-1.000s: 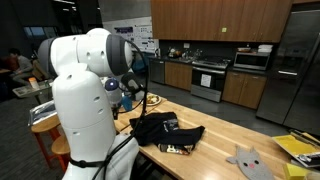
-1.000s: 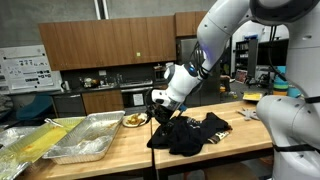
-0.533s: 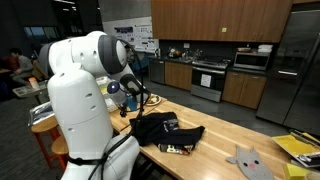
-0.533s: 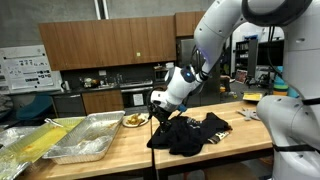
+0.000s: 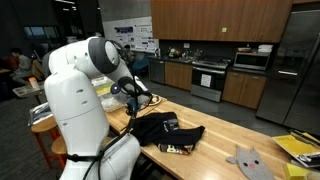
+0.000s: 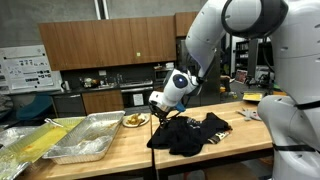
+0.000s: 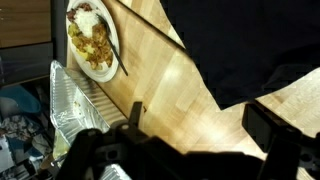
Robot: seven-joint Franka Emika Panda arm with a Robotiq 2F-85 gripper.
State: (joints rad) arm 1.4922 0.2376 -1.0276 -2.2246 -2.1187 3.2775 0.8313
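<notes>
**Spread fingers above wood and black cloth**

The gripper (image 7: 200,128) enters from the bottom of the wrist view. Its dark fingers (image 7: 270,130) stand wide apart, with only bare bench (image 7: 160,90) and the hem of a black cloth (image 7: 250,40) between them. The cloth covers the upper right. A plate of food (image 7: 115,45) sits toward the bench's upper-left edge. Just beside it, a foil tray (image 7: 65,95) lies along the left edge.

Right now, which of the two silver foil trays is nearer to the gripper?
The silver foil tray next to the round plate of food; the other foil tray, with yellow contents, lies beyond it, farther from the gripper.
</notes>
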